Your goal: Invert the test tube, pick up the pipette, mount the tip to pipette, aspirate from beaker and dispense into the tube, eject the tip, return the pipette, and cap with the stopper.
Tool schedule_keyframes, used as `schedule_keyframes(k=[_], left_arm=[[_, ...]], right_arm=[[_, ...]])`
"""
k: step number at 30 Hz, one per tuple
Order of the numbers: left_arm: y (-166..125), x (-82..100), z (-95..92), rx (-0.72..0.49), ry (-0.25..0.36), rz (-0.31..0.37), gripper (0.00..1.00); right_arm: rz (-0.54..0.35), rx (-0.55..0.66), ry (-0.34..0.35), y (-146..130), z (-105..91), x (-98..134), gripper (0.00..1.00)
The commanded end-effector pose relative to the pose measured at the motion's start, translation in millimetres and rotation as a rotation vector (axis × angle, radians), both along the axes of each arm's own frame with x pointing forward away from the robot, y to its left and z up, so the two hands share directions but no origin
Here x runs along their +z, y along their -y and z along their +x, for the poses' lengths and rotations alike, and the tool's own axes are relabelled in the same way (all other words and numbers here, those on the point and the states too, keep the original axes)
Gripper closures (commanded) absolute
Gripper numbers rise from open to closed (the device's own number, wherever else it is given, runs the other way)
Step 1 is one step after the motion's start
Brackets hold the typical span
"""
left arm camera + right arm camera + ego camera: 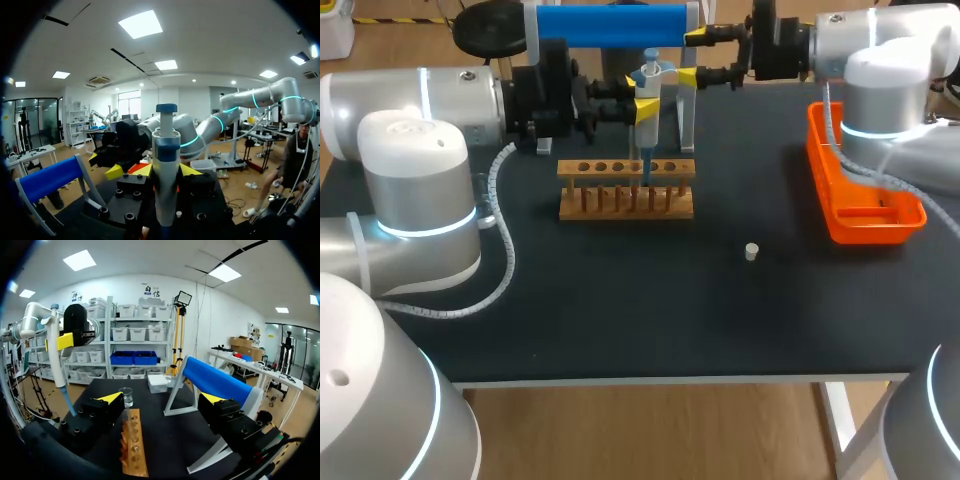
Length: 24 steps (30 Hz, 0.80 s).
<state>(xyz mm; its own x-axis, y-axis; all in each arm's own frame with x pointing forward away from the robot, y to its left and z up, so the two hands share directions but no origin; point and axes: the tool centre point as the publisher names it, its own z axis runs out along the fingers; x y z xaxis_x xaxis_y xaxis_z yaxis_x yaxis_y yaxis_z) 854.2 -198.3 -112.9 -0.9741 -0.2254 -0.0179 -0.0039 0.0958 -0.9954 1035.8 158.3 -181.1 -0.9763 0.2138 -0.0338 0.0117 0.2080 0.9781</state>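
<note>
Pipette (646, 135) clenched in left end effector (640, 95) above rack (625, 190) — right end effector (692, 56) released.

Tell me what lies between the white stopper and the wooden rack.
Nothing. In the head view the black table is bare between the white stopper and the wooden rack.

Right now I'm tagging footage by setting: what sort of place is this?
Probably a lab-style bench setup: a wooden test tube rack and a glass beaker on a black table, a pipette held above.
</note>
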Motion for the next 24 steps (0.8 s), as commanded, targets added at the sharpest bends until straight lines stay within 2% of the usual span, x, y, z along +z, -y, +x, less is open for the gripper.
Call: schedule_keyframes(k=[1, 24], left_arm=[[0.2, 0.0, -0.3, 0.001, 0.001, -0.001, 1.00], [0.2, 0.0, -0.3, 0.001, 0.001, -0.001, 1.00]], right_arm=[[-0.012, -0.025, 0.005, -6.0, 3.0, -1.4, 0.00], [-0.060, -0.088, 0.024, -16.7, 29.7, -10.3, 0.00]])
